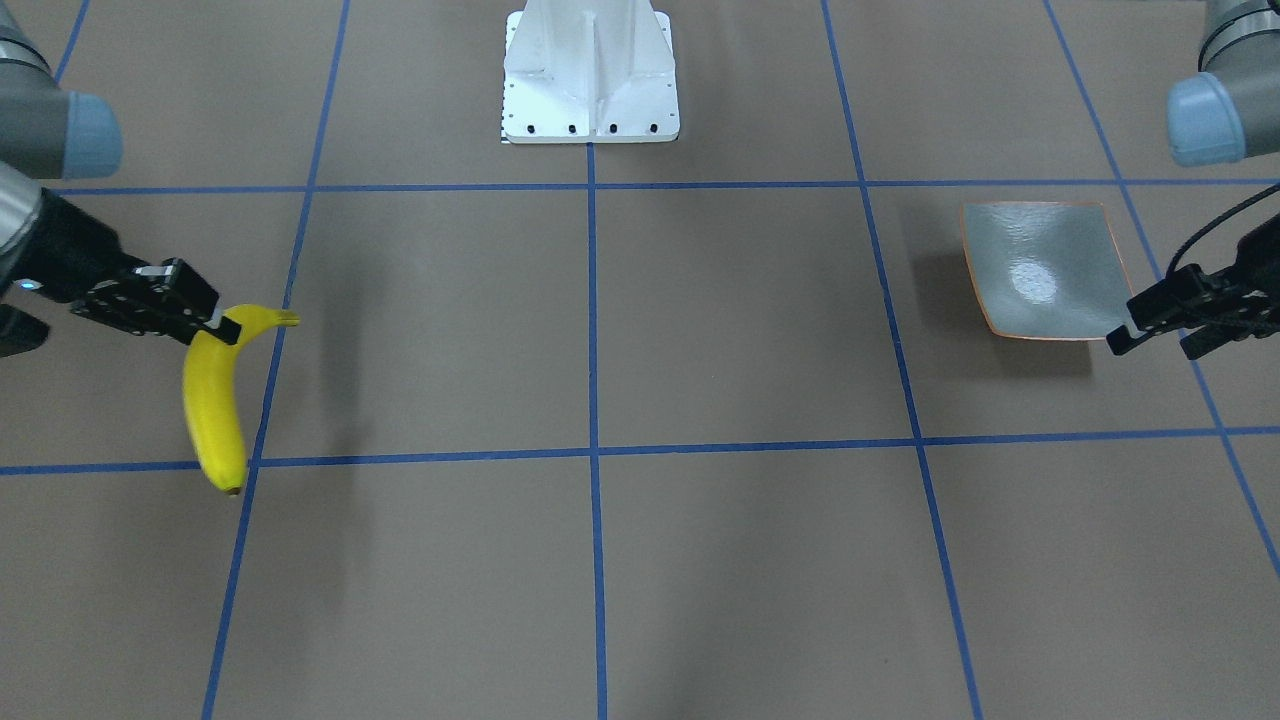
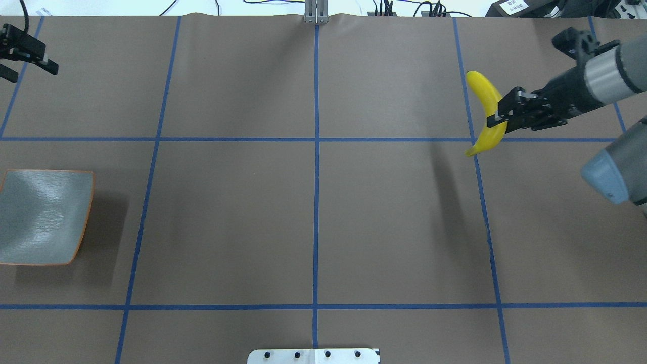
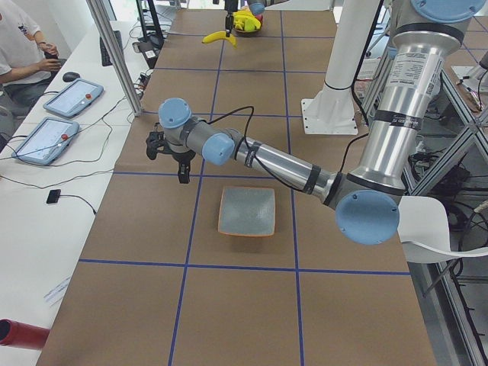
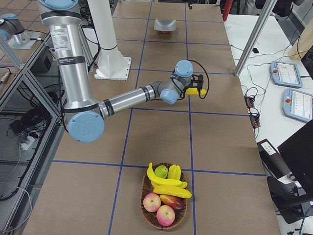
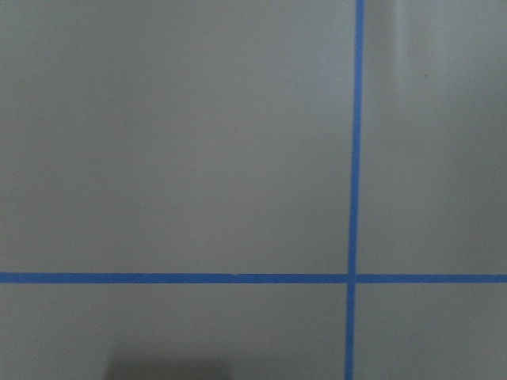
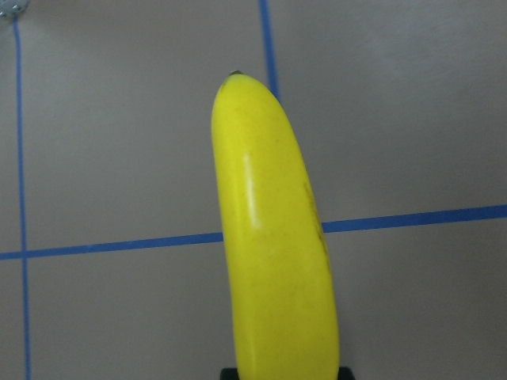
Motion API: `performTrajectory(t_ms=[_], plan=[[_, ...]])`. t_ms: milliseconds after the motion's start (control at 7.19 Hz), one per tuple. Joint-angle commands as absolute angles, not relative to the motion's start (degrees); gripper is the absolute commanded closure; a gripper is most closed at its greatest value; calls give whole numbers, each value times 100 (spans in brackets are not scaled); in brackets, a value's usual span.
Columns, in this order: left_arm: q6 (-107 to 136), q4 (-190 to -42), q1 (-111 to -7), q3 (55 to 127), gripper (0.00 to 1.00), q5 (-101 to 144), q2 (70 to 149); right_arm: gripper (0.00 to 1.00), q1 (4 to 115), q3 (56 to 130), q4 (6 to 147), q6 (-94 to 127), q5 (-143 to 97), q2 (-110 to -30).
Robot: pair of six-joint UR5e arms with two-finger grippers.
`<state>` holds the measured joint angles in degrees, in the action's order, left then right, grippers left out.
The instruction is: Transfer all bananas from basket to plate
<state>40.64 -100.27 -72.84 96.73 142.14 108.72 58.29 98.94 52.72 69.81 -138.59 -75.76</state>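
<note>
Closest up, seen from the right wrist, a yellow banana fills the frame, dark tip pointing away, w/ the brown table & blue tape lines well below it. The right gripper has its fingers clamped across that banana near the stem end, holding it roughly level & clear of the table, over on the robot's right side; its shadow falls separately on the paper. The basket sits further out at the right end of the table w/ two more bananas lying on top of some apples & other fruit. Way over on the left side sits the plate, flat on the table, nothing in it. The left gripper hangs above the table just past the plate's far edge, not touching it, fingers spread wide w/ nothing btwn them.
</note>
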Motion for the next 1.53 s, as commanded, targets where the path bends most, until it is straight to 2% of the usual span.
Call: performTrajectory(t_ms=[0,417,834,1112,1390], plan=[[5731,-10325,-6465,9677,1,14247,11607,100,5266,9870,5273,7828,-13781,-6701],[7397,-10424,-5724,9633,2,14195,12609,100,4940,9913,5852,7998,-13474,-5960],[8066,-10572,-5275,8714,2,14107,13908,100,4764,10107,5854,8304,-13395,-5959],[8618,-11667,-4872,8071,2,13504,14272,100,4702,10256,5854,8314,-13395,-5950],[9226,-12346,-4755,7849,3,13210,14344,100,4685,10292,5836,8314,-13395,-5950]])
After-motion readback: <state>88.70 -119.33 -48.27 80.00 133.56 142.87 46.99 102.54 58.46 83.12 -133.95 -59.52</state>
